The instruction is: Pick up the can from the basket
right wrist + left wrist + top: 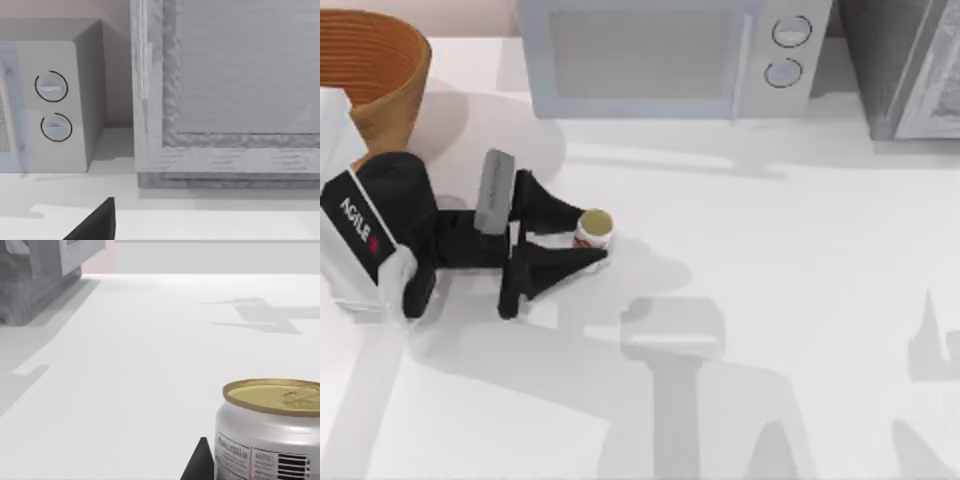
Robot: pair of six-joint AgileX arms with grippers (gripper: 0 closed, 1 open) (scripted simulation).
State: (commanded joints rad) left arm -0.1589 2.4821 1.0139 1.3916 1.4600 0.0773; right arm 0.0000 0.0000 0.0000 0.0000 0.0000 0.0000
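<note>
Top view: left tool (582, 240) lies low over the surface (770, 300), its fingers spread apart around the upright can (593, 228), which stands between their tips.

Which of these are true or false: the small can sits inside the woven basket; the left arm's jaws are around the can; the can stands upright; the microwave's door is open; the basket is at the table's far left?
1. The small gold-topped white can sits inside the orange-brown woven basket. False: it stands on the white table, apart from the basket.
2. The left gripper has its jaws either side of the can. True.
3. The can stands upright. True.
4. The grey microwave has its door open. False: the door is closed.
5. The basket is at the table's far left corner. True.
</note>
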